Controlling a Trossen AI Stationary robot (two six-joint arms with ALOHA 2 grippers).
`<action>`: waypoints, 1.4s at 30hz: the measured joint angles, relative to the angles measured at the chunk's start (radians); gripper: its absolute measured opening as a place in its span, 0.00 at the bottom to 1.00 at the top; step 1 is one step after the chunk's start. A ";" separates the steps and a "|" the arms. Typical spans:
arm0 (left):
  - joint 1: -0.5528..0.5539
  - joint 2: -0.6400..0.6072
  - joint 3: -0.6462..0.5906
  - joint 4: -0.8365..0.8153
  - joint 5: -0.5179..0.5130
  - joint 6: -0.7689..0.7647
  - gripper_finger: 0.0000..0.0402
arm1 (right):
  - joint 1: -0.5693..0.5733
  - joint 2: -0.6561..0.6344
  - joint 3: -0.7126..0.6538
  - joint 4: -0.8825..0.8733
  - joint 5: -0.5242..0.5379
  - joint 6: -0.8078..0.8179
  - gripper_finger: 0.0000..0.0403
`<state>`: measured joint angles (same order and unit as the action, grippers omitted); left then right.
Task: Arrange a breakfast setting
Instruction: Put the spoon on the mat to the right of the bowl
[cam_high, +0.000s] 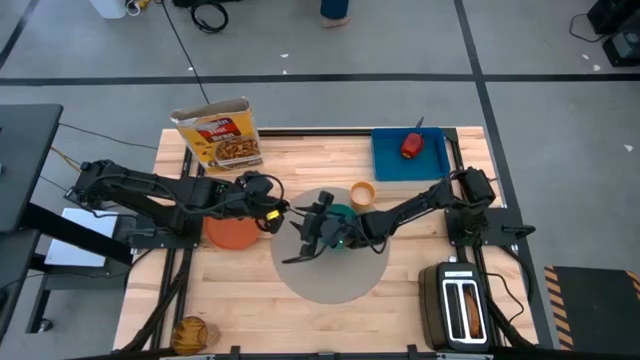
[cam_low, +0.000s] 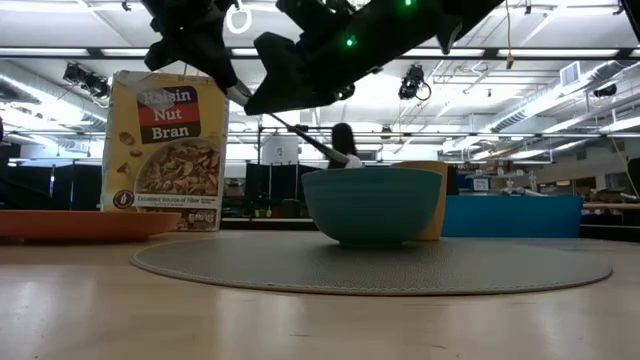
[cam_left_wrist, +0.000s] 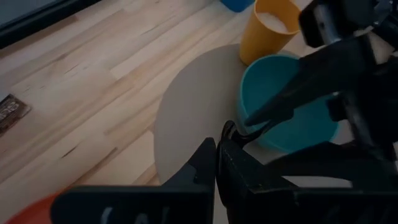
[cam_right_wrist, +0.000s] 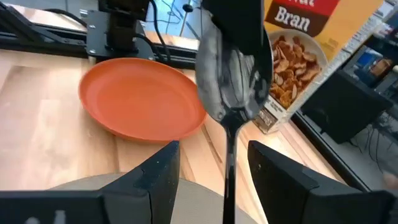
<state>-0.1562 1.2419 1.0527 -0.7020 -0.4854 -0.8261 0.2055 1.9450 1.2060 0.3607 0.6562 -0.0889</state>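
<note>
Landmark: wooden table (cam_high: 250, 300).

- Cereal box (cam_high: 219, 134), yellow, printed "Raisin Nut Bran": upright at the table's far edge, left of centre.
- Blue square board (cam_high: 410, 155): flat on the table's far right corner.
- Black two-slot toaster (cam_high: 462, 306): on the table's near right corner, slots facing up.
- Grey floor (cam_high: 330, 50) with dark lines lies beyond the table's far edge.
- Low view: a person (cam_low: 343, 145) stands in the room well behind the table, too small for detail.

Left gripper (cam_high: 272, 212) raised beside the grey mat (cam_high: 335, 285), fingers pressed together on the metal spoon (cam_right_wrist: 231, 106), right gripper (cam_high: 312, 232) half open above the mat, both arms reaching inward, meeting.
</note>
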 joint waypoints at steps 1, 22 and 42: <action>0.000 0.000 0.000 -0.001 0.000 0.000 0.04 | -0.004 0.000 0.000 0.000 -0.001 0.003 0.48; 0.000 0.000 0.000 0.024 -0.003 0.002 0.04 | -0.024 0.000 -0.001 -0.017 -0.007 0.047 0.16; 0.009 0.000 0.002 0.022 -0.010 -0.026 0.04 | -0.013 -0.001 -0.002 0.001 0.087 0.007 0.19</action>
<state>-0.1471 1.2423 1.0543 -0.6796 -0.4954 -0.8520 0.1921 1.9438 1.2045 0.3619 0.7429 -0.0821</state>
